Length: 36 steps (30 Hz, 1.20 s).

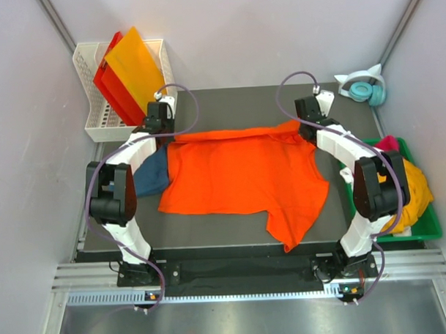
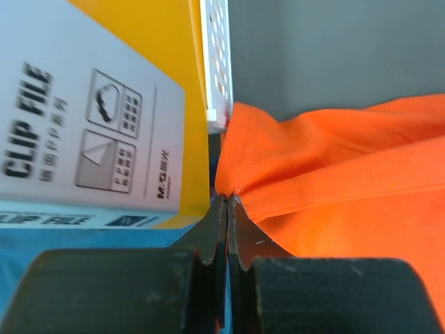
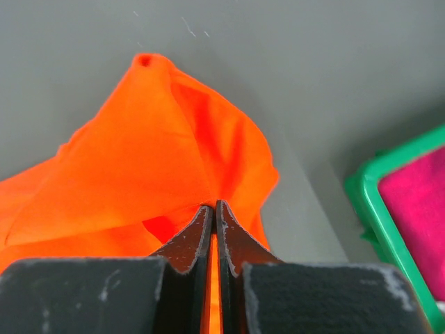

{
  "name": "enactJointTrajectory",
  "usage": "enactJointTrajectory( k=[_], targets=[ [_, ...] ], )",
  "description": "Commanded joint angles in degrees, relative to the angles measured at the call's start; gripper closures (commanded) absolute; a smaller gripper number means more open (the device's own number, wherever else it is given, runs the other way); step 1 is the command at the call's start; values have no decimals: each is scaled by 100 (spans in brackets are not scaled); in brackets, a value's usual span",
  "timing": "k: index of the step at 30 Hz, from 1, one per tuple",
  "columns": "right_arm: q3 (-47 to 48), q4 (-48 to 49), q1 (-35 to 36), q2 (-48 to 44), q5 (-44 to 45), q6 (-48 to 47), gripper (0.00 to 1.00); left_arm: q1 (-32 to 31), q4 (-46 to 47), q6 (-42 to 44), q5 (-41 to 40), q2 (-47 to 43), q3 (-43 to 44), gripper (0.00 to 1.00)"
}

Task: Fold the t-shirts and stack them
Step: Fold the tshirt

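Two far corners of the orange shirt [image 1: 238,174] are being pinched: left gripper [image 2: 227,202] clamping the left, right gripper [image 3: 214,205] the right, jaws pressed tight.

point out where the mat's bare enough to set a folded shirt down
Widest bare mat: the far strip beyond the orange t-shirt. A thinner strip runs along the near edge, left of its trailing corner. Crowded: left side with the teal t-shirt and white basket; right side by the green bin.
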Motion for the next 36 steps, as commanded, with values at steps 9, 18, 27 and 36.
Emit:
enactJointTrajectory(
  k=[9, 18, 27, 36],
  targets=[
    [-536, -497, -56, -508, 352, 641, 100, -1, 76, -90, -172, -239, -342, 100],
    [-799, -1007, -162, -552, 264, 940, 100, -1, 93, -126, -252, -238, -535, 100],
    [-1098, -1227, -223, -816, 229, 1002, 100, -1, -12, -291, -304, -537, -746, 100],
    [-1134, -1140, -267, -763, 89, 914, 100, -1, 41, -275, -331, -520, -843, 100]
  ],
)
